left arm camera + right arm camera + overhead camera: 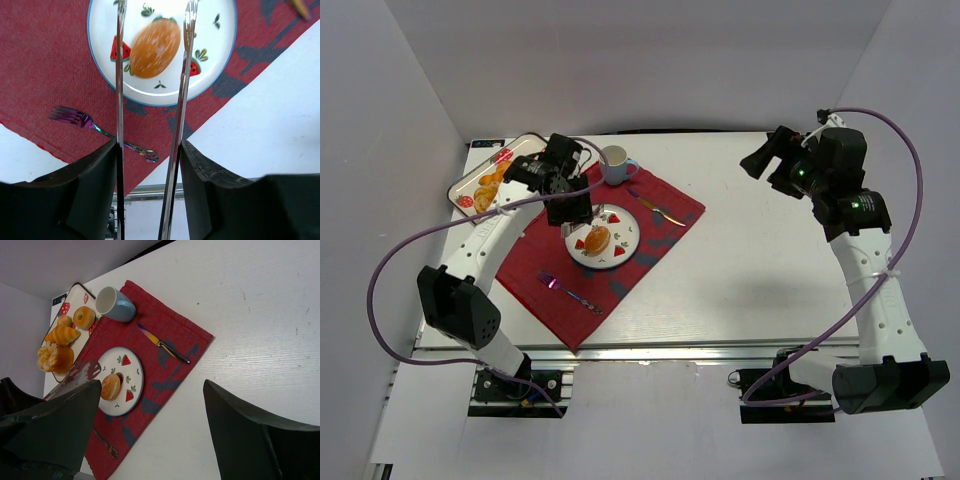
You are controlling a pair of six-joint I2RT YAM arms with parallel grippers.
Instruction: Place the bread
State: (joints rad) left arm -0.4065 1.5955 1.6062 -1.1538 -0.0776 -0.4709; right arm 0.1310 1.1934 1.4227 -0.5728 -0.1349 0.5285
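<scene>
Small oval golden-brown bread roll [155, 48] lies on round white plate with blue rim and watermelon prints [220, 55]. Plate sits on red cloth placemat [45, 60]. Left gripper [155, 10] part open, its long metal fingers [119, 75] straddling the roll with a sliver of plate showing each side; nothing held. Right gripper [762, 160] spread and empty, well apart above white table [770, 280]. Placement looks done; step in hand reads as the retreat. Advise lifting straight up, jaws open, no sideways drift, lest a finger nudge the roll toward the rim. Purple metal fork [75, 117] near plate, on the cloth.
</scene>
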